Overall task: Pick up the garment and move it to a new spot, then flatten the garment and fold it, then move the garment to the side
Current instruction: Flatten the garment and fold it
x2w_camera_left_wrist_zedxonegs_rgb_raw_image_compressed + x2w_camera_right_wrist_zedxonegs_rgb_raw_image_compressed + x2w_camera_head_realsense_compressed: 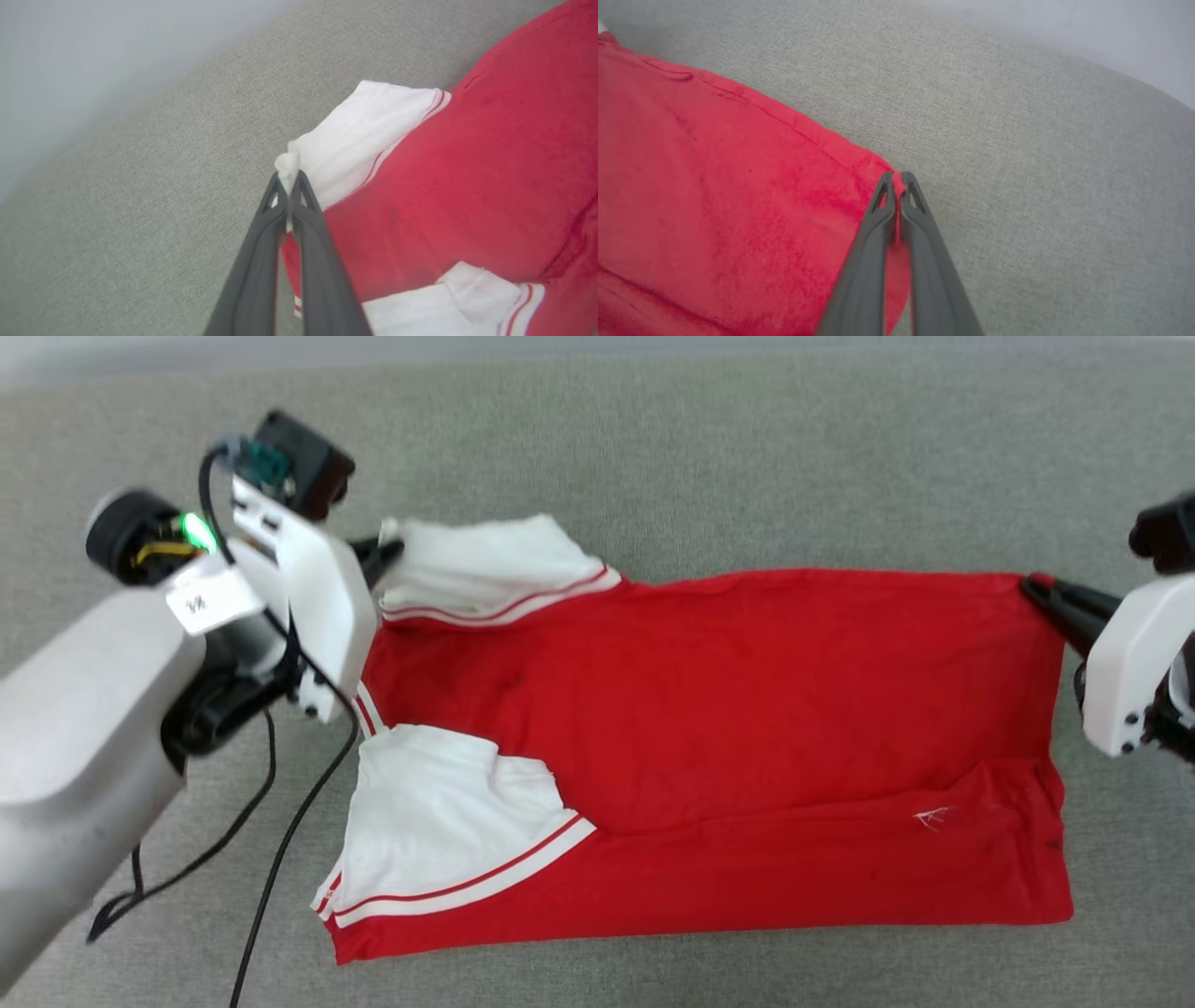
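Note:
The garment (709,709), a red T-shirt with white sleeves and striped trim, lies spread sideways on the grey fabric surface, its near long edge folded over. My left gripper (387,555) is shut on the tip of the far white sleeve (359,135), pinched between the dark fingers (261,261). My right gripper (1036,588) is shut on the far hem corner of the red cloth (738,196), which is clamped between its fingers (924,252). The near white sleeve (439,821) lies flat on the red body. A small white logo (932,817) shows near the hem.
The grey fabric surface (700,457) runs all around the shirt. Black cables (280,840) hang from my left arm over the surface at the lower left. A pale wall (93,56) lies beyond the far edge.

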Available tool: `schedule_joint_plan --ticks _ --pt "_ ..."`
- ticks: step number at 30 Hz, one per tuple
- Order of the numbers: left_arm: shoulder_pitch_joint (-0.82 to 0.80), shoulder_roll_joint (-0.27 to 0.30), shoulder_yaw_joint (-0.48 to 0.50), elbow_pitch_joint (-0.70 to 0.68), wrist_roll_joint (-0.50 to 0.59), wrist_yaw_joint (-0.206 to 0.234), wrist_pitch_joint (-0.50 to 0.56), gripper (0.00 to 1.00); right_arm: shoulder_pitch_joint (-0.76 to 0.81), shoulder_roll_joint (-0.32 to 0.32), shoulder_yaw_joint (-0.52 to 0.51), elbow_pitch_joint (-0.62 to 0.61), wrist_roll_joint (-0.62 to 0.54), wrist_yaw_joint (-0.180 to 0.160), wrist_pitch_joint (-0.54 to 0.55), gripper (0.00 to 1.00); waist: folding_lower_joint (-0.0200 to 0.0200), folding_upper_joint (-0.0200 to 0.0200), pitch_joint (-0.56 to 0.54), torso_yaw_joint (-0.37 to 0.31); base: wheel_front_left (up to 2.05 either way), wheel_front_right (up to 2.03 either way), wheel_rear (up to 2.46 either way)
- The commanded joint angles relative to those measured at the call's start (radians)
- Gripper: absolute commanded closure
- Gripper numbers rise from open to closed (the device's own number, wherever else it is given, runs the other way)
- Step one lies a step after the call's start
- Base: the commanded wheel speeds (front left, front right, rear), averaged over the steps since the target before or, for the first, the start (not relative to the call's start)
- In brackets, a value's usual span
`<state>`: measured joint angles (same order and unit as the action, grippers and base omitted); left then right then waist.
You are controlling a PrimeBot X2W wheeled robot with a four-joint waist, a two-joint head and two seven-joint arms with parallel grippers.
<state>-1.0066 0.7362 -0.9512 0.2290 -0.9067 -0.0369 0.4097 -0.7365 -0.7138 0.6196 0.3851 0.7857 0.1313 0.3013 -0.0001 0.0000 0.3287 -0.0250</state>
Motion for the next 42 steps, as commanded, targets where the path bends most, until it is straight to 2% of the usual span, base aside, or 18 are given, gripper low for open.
schedule_joint_plan --ticks 1,10,17,27,36,37,38,39,42 --pt "0.026 0.012 0.002 -0.013 -0.004 0.013 -0.009 1.00 0.022 -0.008 -0.007 -0.014 0.002 -0.001 -0.012 1.00 0.0001 0.0000 -0.027 0.001 0.00 0.00 0.00" --pt "0.213 0.078 -0.022 -0.112 -0.047 0.089 -0.041 1.00 0.203 -0.023 -0.054 -0.101 -0.023 -0.001 -0.044 1.00 0.0001 0.0000 -0.114 0.013 0.00 0.00 0.00" --pt "0.351 0.119 -0.053 -0.157 -0.085 0.123 -0.055 1.00 0.363 -0.026 -0.111 -0.163 -0.032 -0.001 -0.034 1.00 0.0001 0.0000 -0.154 0.020 0.00 0.00 0.00" --pt "0.468 0.103 -0.081 -0.135 -0.122 0.150 -0.095 1.00 0.543 0.004 -0.197 -0.209 -0.042 -0.001 -0.025 1.00 0.0001 0.0000 -0.152 0.020 0.00 0.00 0.00" --pt "0.498 0.069 -0.079 -0.077 -0.140 0.148 -0.139 1.00 0.610 0.060 -0.205 -0.154 -0.059 -0.001 -0.030 1.00 0.0001 0.0000 -0.142 0.015 0.00 0.00 0.00" --pt "0.502 0.064 -0.074 -0.069 -0.141 0.152 -0.152 0.93 0.607 0.068 -0.206 -0.140 -0.062 -0.001 -0.038 1.00 0.0001 0.0000 -0.145 0.014 0.00 0.00 0.00" --pt "0.509 0.060 -0.070 -0.063 -0.142 0.153 -0.166 0.51 0.603 0.080 -0.207 -0.130 -0.061 -0.001 -0.046 0.73 0.0001 0.0000 -0.149 0.013 0.00 0.00 0.00" --pt "0.515 0.050 -0.055 -0.056 -0.118 0.173 -0.233 0.00 0.594 0.086 -0.212 -0.125 -0.062 -0.001 -0.071 0.00 0.0001 0.0000 -0.169 0.012 0.00 0.00 0.00" --pt "0.534 0.038 -0.033 -0.062 -0.100 0.203 -0.316 0.00 0.600 0.072 -0.224 -0.152 -0.046 -0.001 -0.089 0.00 0.0001 0.0000 -0.194 0.013 0.00 0.00 0.00"
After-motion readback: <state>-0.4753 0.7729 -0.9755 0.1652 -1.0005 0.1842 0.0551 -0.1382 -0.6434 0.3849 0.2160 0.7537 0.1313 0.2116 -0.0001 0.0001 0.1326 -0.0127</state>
